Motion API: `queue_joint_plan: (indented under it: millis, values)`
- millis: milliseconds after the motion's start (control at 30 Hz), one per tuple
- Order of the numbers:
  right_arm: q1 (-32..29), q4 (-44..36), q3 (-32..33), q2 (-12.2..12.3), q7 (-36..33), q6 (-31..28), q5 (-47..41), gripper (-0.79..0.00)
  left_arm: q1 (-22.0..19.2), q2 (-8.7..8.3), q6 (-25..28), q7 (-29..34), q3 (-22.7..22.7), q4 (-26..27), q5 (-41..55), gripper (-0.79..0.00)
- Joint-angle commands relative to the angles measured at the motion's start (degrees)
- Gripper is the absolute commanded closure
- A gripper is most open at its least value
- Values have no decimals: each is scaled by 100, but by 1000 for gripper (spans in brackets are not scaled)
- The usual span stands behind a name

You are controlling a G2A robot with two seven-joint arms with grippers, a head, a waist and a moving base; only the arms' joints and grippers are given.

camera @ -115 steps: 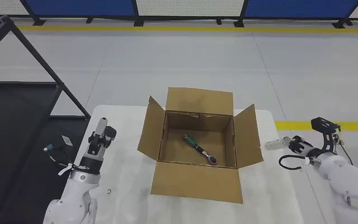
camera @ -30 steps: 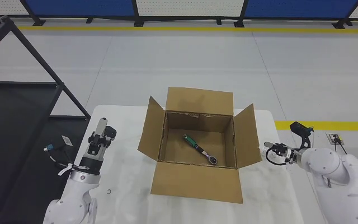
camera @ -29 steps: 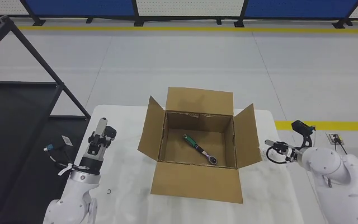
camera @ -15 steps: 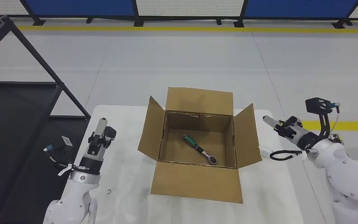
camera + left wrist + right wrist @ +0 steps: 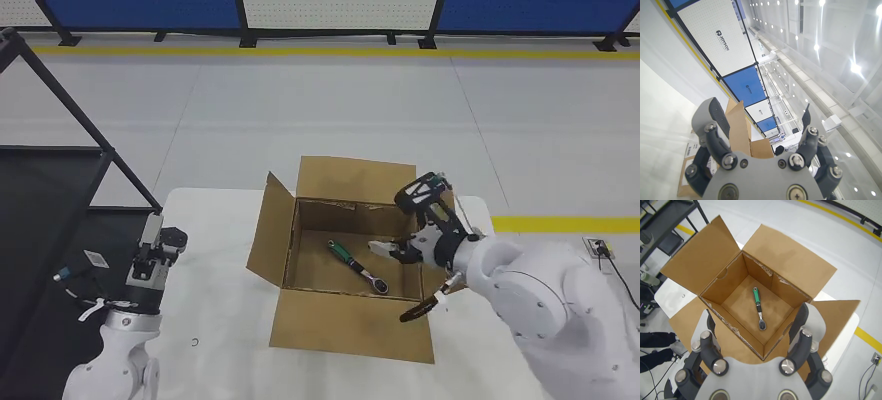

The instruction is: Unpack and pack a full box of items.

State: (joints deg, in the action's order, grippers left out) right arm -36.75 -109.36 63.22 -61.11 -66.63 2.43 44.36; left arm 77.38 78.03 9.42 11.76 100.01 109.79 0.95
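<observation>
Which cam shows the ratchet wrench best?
Right wrist view: looks straight into the open box, whole ratchet wrench unobstructed on its floor. Top view has it smaller, farther off. Left wrist view faces upward past the box's outer flaps.

The box point(image 5: 702, 251) is showing matt brown corrugated cardboard, rough along its torn edges; the ratchet point(image 5: 758, 310) is gleaming with polished metal at its head, its green grip looking plastic.

Plain brown corrugated cardboard box point(image 5: 350, 325), slim metal ratchet wrench point(image 5: 358, 267) with a green-and-black grip and shiny silver head, flat white tabletop point(image 5: 220, 300) underneath.
</observation>
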Motion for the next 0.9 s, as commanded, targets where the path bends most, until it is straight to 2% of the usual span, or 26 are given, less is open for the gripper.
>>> queue_joint_plan:
  millis: [0, 33, 233, 533, 867]
  values:
    - [482, 523, -534, -107, -104, 63, -46, -785, 6, -7, 9, 1, 30, -20, 48, -785]
    - [772, 918, -897, -207, -163, 91, -116, -785, 11, -12, 14, 0, 57, -41, 84, -785]
    - [1807, 2667, -2162, -709, -103, 208, -430, -785, 21, -41, 36, 42, 180, -106, 231, -785]
    - [2416, 4486, -3108, -1331, -58, -21, -932, -785, -25, -81, 36, 121, 294, -187, 358, -785]
    - [2457, 4576, -3144, -1368, -70, -38, -955, -785, -25, -81, 36, 121, 294, -187, 358, -785]
